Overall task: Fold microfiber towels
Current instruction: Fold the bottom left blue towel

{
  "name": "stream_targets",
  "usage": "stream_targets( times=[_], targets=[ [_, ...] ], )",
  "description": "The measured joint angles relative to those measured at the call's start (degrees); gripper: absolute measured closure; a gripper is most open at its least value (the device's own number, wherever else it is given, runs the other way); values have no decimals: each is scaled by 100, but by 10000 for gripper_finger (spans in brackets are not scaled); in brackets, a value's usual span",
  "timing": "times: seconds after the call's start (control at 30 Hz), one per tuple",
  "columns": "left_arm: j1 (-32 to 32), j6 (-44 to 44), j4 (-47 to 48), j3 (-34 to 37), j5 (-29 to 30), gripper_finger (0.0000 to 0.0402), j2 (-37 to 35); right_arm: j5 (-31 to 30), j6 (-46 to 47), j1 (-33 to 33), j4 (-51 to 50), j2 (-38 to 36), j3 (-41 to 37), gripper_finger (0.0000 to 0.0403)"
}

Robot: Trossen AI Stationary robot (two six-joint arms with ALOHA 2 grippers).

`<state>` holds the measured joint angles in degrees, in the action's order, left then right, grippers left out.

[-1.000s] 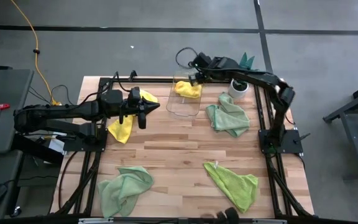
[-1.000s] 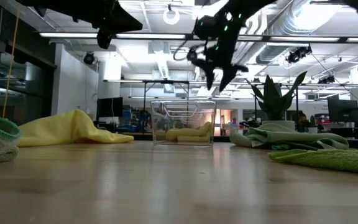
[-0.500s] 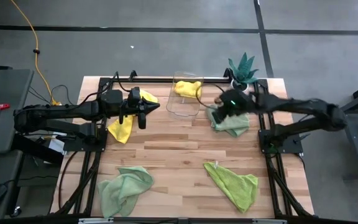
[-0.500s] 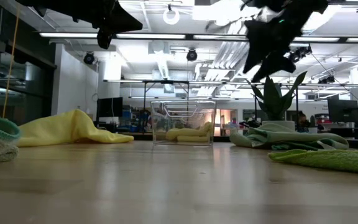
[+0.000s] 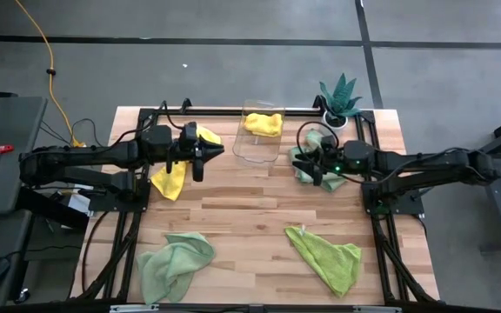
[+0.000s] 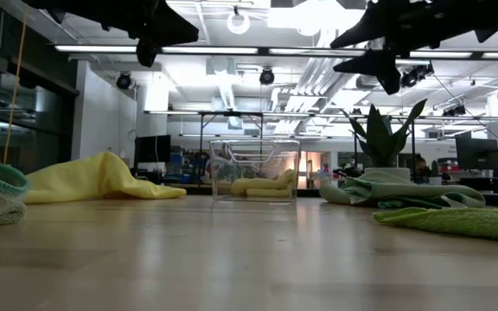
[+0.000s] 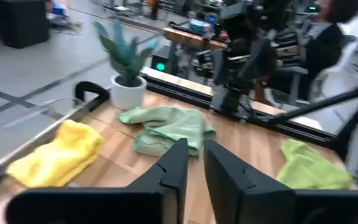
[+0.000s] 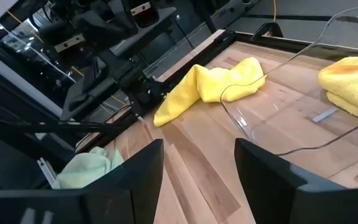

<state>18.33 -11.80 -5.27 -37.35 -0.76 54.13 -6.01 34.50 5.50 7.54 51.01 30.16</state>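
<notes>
A pale butcher-block table point(image 5: 250, 200) stands on a grey concrete floor, with a bright workshop of ceiling lights and ducts behind it in the low view.

The right gripper point(image 5: 314, 167) hangs at the right of centre in the high view, directly over the crumpled mint towel point(image 5: 320, 170). Its own wrist view shows the two dark fingers point(image 8: 135, 180) spread well apart with nothing between them. From there outward, toward the top of the high view, lie the clear bin point(image 5: 259, 132), holding a folded yellow towel point(image 5: 263, 123), and the spiky potted plant point(image 5: 337, 103) in its white pot.

The left gripper point(image 5: 200, 152) waits at the upper left of centre, above a loose yellow towel point(image 5: 170, 178). Its fingers point(image 7: 173, 171) stand nearly together with a thin slit between, holding nothing.

Two more cloths lie along the lower part of the high view: a mint heap point(image 5: 174, 261) at lower left and a lime green towel point(image 5: 329, 259) at lower right, spread flatter and drawn out to a point.

The towels look light, limp and nappy, so they should drape and sag rather than hold a shape. They probably grip the bare wood a little when dragged. A pinch at a free corner or along an edge seems best, since grabbing the bunched middle would likely lift several layers at once.
</notes>
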Motion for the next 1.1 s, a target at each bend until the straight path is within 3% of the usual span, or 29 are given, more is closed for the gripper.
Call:
stream_targets(
  times=[0.13,0.3,0.57,0.8,0.9,1.1],
  targets=[
    [-404,-23,648,-277,-391,297,115,-1,-2,0,-22,4,8,215],
    [-1411,-145,2727,-803,-813,239,378,-1,-2,0,-154,4,10,215],
    [-3580,-1033,4994,-667,-1021,227,728,-3,-2,9,-322,4,10,215],
    [-4543,-2351,5038,153,-385,239,916,-3,0,9,-418,4,10,215],
    [-4593,-2809,4950,483,-399,244,911,-3,13,10,-458,4,16,215],
    [-4631,-2823,4358,724,-544,254,887,-3,15,9,-528,4,16,215]
  ],
)
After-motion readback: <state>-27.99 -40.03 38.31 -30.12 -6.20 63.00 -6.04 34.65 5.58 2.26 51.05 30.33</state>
